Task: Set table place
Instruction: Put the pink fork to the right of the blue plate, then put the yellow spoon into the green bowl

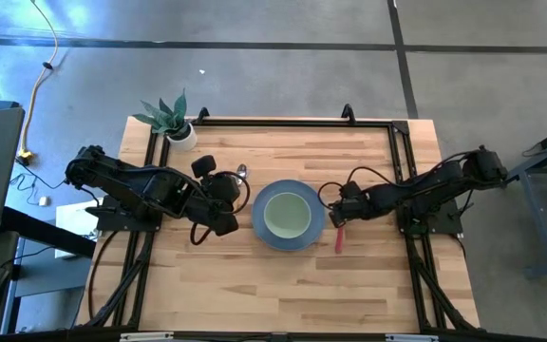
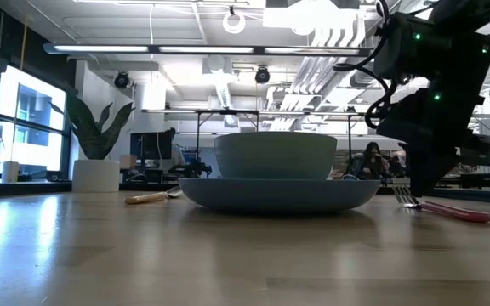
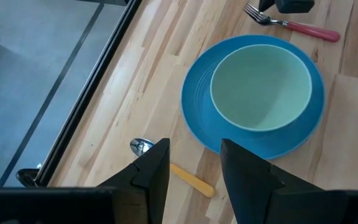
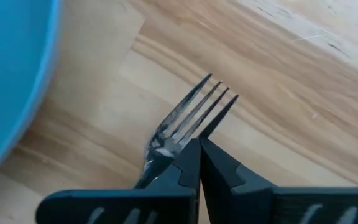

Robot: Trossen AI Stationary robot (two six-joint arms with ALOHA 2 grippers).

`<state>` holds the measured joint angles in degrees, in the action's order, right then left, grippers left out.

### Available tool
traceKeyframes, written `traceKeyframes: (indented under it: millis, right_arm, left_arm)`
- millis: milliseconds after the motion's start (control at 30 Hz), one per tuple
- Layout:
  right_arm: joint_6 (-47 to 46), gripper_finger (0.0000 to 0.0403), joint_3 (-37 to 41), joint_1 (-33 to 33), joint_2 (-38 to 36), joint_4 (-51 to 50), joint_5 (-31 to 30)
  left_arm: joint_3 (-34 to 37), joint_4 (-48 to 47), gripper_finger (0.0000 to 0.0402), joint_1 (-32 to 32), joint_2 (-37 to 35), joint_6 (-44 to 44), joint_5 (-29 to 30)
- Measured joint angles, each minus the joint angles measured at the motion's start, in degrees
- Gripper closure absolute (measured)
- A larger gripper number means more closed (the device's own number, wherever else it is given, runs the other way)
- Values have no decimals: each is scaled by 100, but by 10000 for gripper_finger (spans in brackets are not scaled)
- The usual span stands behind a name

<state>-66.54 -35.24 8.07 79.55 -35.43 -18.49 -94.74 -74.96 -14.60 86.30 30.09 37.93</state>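
With my right gripper low at the plate's 3 o'clock, fingers pinched together beside the red-handled metal fork and holding nothing, a sideways drag could skid the fork into the round blue plate and its pale green bowl. Left gripper hangs at 9 o'clock, narrowly parted, over the yellow-handled spoon. Light-wood plank table looks smooth; open workshop behind.

Table: large, rectangular, light-wood planks
Edge: black metal frame
Pose: flat, level
Place: centre, between both arms
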Motion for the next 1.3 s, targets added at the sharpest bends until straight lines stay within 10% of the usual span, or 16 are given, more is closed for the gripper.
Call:
traceKeyframes:
  millis: [867, 1300]
  right_arm:
    - [501, 403, 44, -720, -280, 445, -235]
    - [1341, 403, -1602, -716, -1074, -1430, -508]
  left_arm:
    - [0, -2, 273, 0, 2, 45, 6]
    - [704, -246, 273, 896, 456, 2613, -379]
